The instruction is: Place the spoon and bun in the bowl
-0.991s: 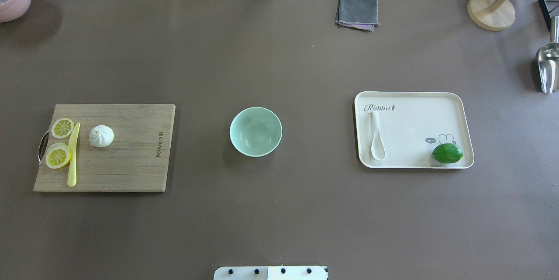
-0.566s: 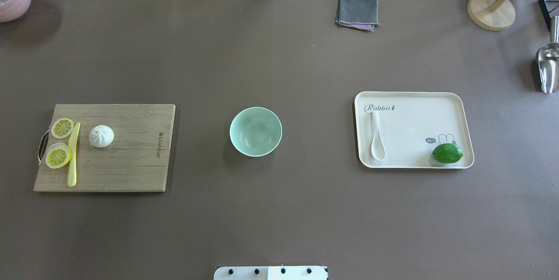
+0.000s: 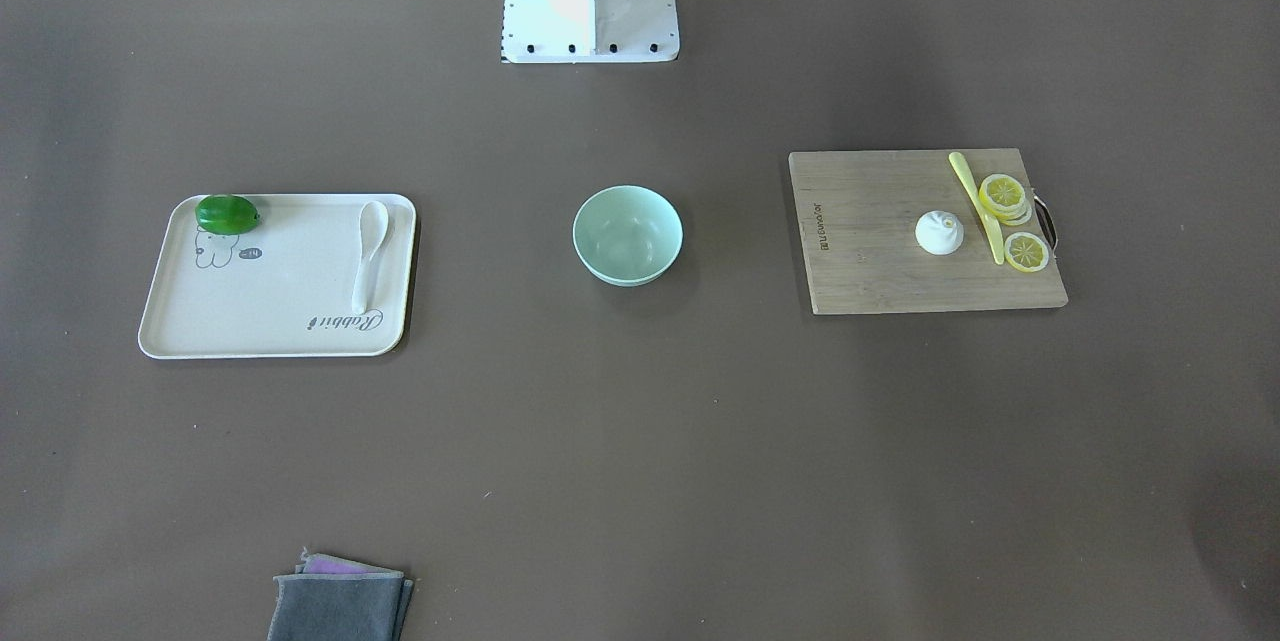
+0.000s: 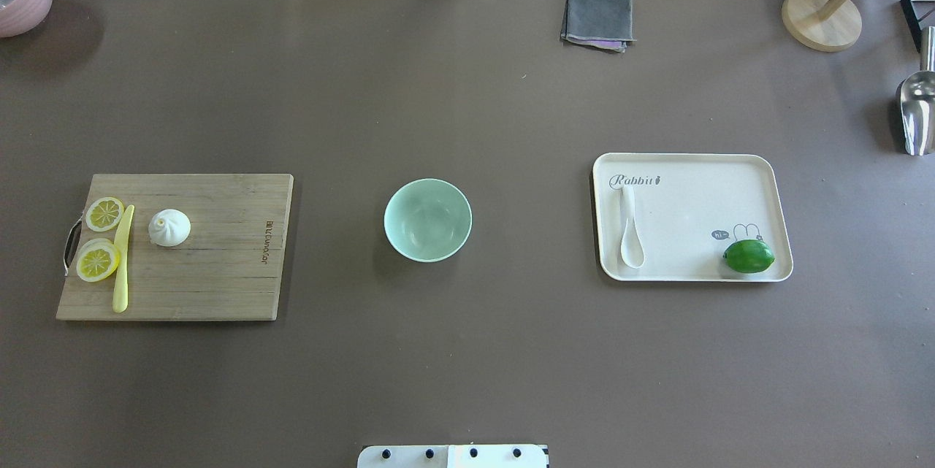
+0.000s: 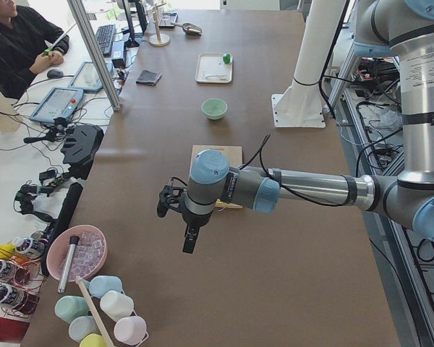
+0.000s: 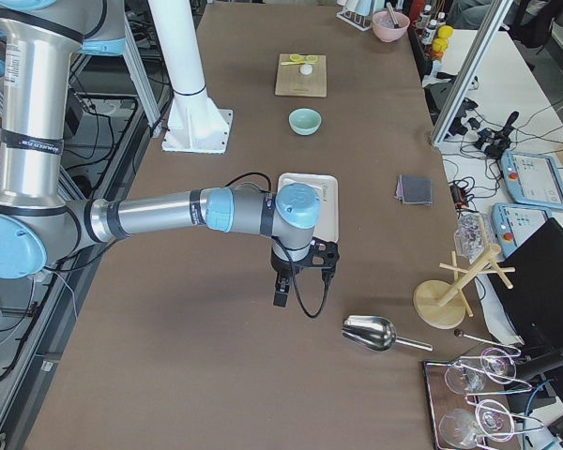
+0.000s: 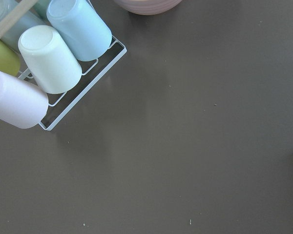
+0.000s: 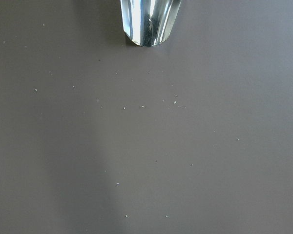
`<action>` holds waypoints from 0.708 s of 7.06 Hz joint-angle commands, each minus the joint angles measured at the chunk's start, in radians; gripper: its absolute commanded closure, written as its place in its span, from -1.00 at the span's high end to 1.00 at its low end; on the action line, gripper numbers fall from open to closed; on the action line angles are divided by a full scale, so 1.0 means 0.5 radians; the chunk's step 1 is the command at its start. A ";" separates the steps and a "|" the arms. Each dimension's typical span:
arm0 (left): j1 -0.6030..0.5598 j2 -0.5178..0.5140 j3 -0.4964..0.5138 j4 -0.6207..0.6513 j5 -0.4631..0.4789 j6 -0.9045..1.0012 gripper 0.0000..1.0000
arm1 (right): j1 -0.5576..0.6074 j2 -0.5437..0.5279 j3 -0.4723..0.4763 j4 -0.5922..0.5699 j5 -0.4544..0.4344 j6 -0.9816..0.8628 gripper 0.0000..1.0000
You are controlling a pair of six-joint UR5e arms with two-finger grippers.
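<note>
Bun (image 4: pixel 169 227), probably soft, light, on the board (image 4: pixel 219 278) by the bench's (image 4: pixel 467 351) left edge; pinch its sides gently. Bowl (image 4: pixel 427 220) mid-bench. Beyond, spoon (image 4: pixel 630 234), likely slippery, on the tray (image 4: pixel 701 194); take its handle. Left gripper (image 5: pixel 190 242), right gripper (image 6: pixel 280 296): fingers' spread, cannot tell.

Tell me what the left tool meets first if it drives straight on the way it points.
Probably bare table: the left tool points down, and its wrist view shows open tabletop, the cup rack off to one side.
</note>
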 commanded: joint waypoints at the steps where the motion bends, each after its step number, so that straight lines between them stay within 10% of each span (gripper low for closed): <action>1: 0.000 0.001 -0.001 -0.003 -0.003 0.000 0.96 | 0.000 -0.001 -0.003 0.002 0.002 -0.002 1.00; 5: 0.000 0.001 0.033 -0.006 0.000 0.003 0.96 | 0.003 0.002 0.015 0.009 -0.026 0.002 1.00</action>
